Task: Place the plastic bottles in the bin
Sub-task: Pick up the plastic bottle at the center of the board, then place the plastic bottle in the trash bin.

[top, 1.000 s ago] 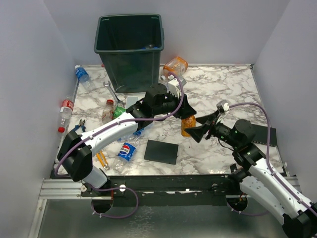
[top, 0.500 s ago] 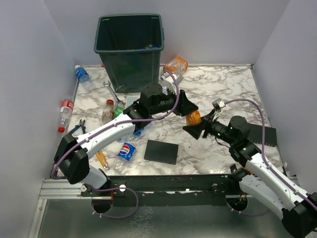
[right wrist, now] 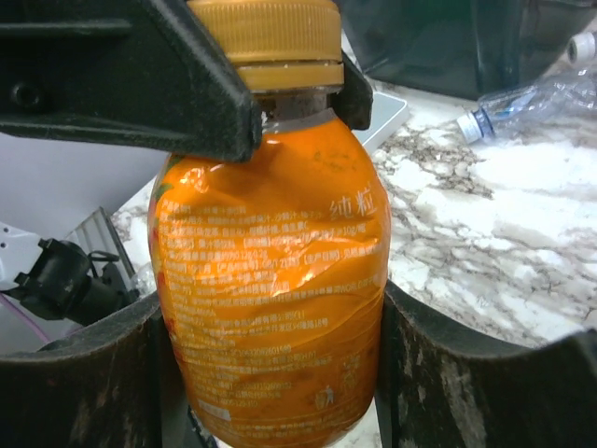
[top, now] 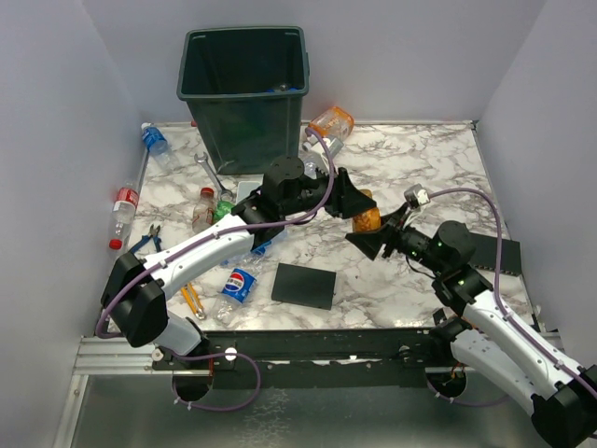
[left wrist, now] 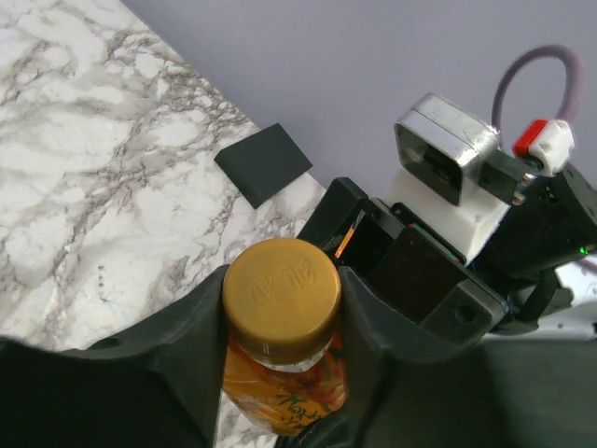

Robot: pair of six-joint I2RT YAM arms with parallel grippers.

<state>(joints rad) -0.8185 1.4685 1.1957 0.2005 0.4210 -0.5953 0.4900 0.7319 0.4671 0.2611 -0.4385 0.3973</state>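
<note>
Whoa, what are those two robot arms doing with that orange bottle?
Both arms have hold of one orange bottle, up off the marble table. The left gripper pinches its neck just under the gold cap. The right gripper hugs its fat middle, so it looks like a pass between arms. The green bin stands at the back, and other bottles lie on the table.

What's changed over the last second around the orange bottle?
The orange bottle moved up a little. It was carried between the left end effector at its neck and the right end effector around its body. Bin, loose bottles and black plate stayed put.
</note>
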